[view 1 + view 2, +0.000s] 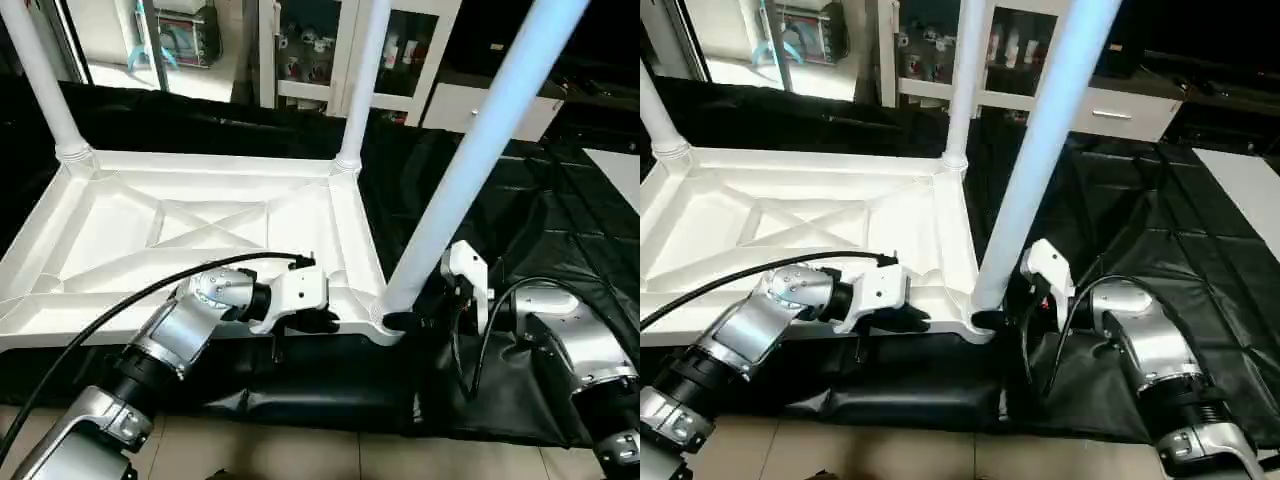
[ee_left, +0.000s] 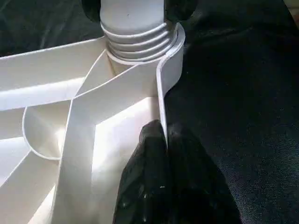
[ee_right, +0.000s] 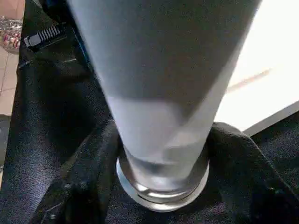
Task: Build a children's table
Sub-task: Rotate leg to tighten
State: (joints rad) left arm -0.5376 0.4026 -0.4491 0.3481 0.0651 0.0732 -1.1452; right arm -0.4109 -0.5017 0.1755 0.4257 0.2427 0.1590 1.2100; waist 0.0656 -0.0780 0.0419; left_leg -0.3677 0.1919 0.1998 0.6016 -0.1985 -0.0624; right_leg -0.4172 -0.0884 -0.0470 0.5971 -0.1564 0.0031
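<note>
- Left gripper (image 2: 161,140): closed tight on the near rim of the table top (image 1: 200,225), one black finger (image 2: 145,177) inside the rim wall and the other outside it, close to the near right corner socket (image 2: 140,51).
- Right gripper (image 3: 161,144): its two black fingers (image 3: 88,172) sit on either side of the foot of the near right leg (image 1: 470,160), right at the socket. The fingers touch or nearly touch the tube; whether they press it firmly cannot be told. The spread is about the width of the leg's base.
- Table top: white plastic, lying upside down on a black mat (image 1: 560,240) that covers the surface, X-ribbed underside facing up. Its near long edge runs along the near edge of the mat, just ahead of the left forearm.
- Near right leg: seated in the near right corner socket, its threaded collar visible at the socket in the left wrist view. It leans up and away to the right rather than standing plumb.
- Far left leg (image 1: 45,85) and far right leg (image 1: 362,80): each stands in its own far corner socket, close to upright.
- Relation: both grippers work at the same near right corner, the left on the rim just left of the socket, the right on the leg from the right side.
- Background: a white cabinet (image 1: 400,60) beyond the far edge of the mat.
</note>
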